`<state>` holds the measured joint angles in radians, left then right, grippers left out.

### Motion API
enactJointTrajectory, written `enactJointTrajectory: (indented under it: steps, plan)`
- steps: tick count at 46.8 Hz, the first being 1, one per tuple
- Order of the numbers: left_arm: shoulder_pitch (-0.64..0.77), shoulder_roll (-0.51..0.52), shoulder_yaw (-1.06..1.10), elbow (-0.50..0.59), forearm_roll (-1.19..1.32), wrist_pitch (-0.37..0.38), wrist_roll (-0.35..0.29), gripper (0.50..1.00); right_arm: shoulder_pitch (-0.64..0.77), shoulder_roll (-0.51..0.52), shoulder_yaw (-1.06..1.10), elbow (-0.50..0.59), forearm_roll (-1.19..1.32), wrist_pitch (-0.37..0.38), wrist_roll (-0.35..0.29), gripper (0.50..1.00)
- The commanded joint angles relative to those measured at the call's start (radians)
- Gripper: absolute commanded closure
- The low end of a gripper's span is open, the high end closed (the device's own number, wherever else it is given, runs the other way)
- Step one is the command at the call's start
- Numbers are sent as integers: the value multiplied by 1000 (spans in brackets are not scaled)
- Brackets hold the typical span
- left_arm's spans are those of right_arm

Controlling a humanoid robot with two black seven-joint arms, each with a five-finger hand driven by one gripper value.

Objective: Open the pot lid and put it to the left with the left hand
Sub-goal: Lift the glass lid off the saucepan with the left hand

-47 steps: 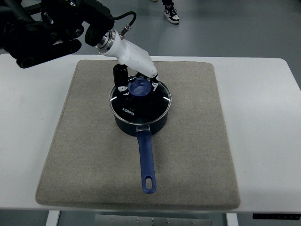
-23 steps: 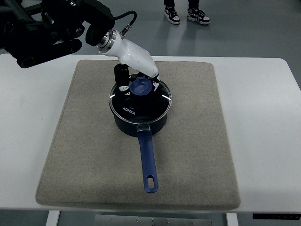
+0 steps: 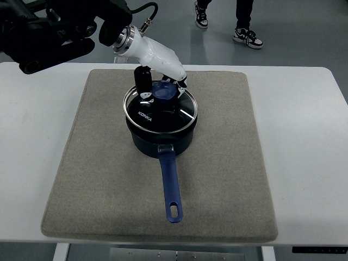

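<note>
A dark blue saucepan (image 3: pixel 161 140) with a long blue handle (image 3: pixel 171 185) sits on the grey mat (image 3: pixel 228 163), handle pointing toward me. Its glass lid (image 3: pixel 161 111) with a blue knob (image 3: pixel 162 92) is raised slightly off the rim and tilted, its near edge higher. My left hand (image 3: pixel 157 81), white with black fingers, reaches in from the upper left and is shut on the knob. The right arm is out of sight.
The mat lies on a white table (image 3: pixel 304 136). A person's legs and shoes (image 3: pixel 247 37) stand on the floor beyond the table's far edge. Bare mat stretches left of the pot (image 3: pixel 92 157).
The lid has come up off the pot's rim and shifted a little up and left with my left hand. The person beyond the table has walked right.
</note>
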<state>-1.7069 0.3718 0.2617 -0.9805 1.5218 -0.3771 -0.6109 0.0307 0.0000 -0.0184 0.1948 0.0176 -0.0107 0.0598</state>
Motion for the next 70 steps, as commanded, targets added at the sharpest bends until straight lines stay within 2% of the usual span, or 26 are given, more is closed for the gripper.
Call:
enactJointTrajectory:
  steps: [1,17,31,49,56,70]
  plan:
    - [0,4,-10,2,0,0,0,1000,0,0,0,-1,-1,0,0,583]
    - [1,7,-38,20,1,0,0,1000,0,0,0,0,1,0,0,583]
    - [-5,21,-41,103,0,0,0,1000,0,0,0,0,-1,0,0,583]
    - [6,128,-24,146,17,3,0,1000,0,0,0,0,-1,0,0,583]
    - [26,164,-18,148,17,43,0,1000,0,0,0,0,1,0,0,583]
    - [84,248,-19,140,14,64,0,1000,0,0,0,0,1,0,0,583]
